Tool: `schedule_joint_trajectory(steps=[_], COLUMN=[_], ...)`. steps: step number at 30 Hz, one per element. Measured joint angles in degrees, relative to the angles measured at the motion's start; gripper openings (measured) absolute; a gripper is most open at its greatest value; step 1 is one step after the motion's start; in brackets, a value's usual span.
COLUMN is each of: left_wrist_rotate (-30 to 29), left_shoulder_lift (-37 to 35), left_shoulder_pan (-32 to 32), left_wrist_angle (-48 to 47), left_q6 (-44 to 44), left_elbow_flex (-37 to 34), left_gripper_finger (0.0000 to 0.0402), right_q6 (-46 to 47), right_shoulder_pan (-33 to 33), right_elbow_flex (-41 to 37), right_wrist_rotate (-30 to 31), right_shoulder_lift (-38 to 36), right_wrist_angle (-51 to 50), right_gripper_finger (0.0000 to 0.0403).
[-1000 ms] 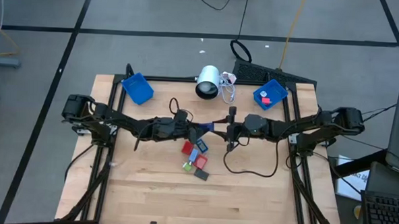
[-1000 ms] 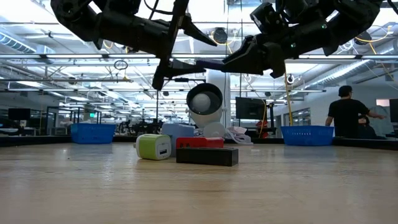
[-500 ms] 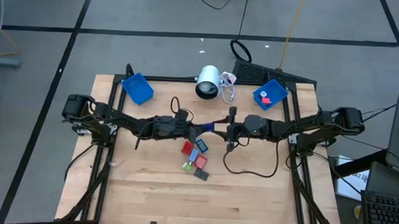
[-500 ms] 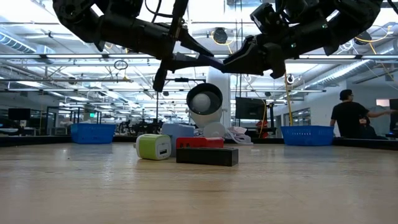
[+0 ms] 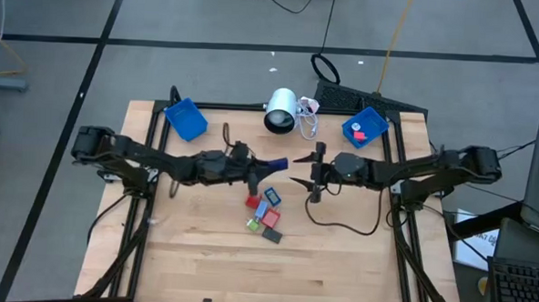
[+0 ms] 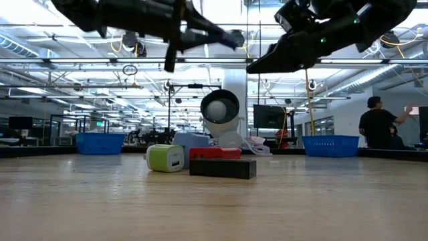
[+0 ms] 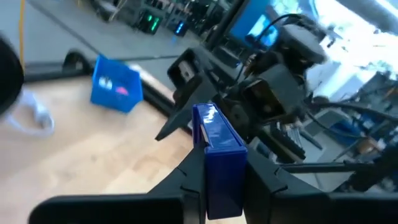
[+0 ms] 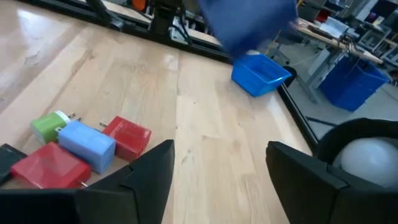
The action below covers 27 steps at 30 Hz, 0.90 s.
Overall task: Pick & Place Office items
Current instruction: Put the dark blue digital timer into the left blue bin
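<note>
Right now, left gripper clenched on the blue block, aloft mid-counter | right gripper released, just beside | other blocks clustered below | block looks rigid, light, smooth-sided: pinch flat faces squarely or it may slip

Two blue bins, six small blocks, one white lamp, two arms

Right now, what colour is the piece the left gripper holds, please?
Blue piece, clearest in the left wrist view.
</note>
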Motion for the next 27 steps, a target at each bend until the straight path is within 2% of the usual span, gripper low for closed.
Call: schedule_joint_trajectory(steps=[3,6,8,12,17,19,21,27], left_wrist_rotate=[-0.67,-4.94,-7.77,-8.47,-11.70,-14.71,-16.75,-19.33], left_shoulder_lift=[-4.87,-9.84,-12.97,-18.40,-24.34,-26.51,-28.52,-34.40], left_shoulder_pan=[-0.01,-0.57,-1.29,-3.15,-5.01,-5.61,-5.96,-5.83], left_wrist_angle=[-5.71,-12.83,-17.94,-28.79,-35.11,-35.75,-35.46,-37.09], left_q6=[4.77,7.33,9.03,14.32,15.68,15.24,15.08,11.34], left_elbow_flex=[0.00,0.02,0.01,0.00,-2.58,-4.30,-6.34,-13.14], left_gripper_finger=[0.0056,0.0060,0.0067,0.0061,0.0056,0.0056,0.0056,0.0057], right_q6=[1.02,1.72,2.01,2.85,5.98,7.77,9.97,16.88], right_shoulder_pan=[0.00,0.00,-0.15,-1.02,-3.25,-4.64,-6.37,-10.25], right_elbow_flex=[0.00,-0.53,-1.80,-5.17,-8.86,-10.04,-11.13,-15.05], right_wrist_rotate=[-0.04,-1.34,-3.20,-4.75,-4.93,-8.14,-14.06,-29.24], right_shoulder_lift=[-3.68,-7.05,-9.44,-14.13,-20.30,-22.45,-24.20,-27.49], right_wrist_angle=[-4.03,-7.03,-6.84,-5.57,-5.49,-5.38,-5.30,-5.25], right_gripper_finger=[0.0245,0.0240,0.0237,0.0231,0.0226,0.0226,0.0226,0.0221])
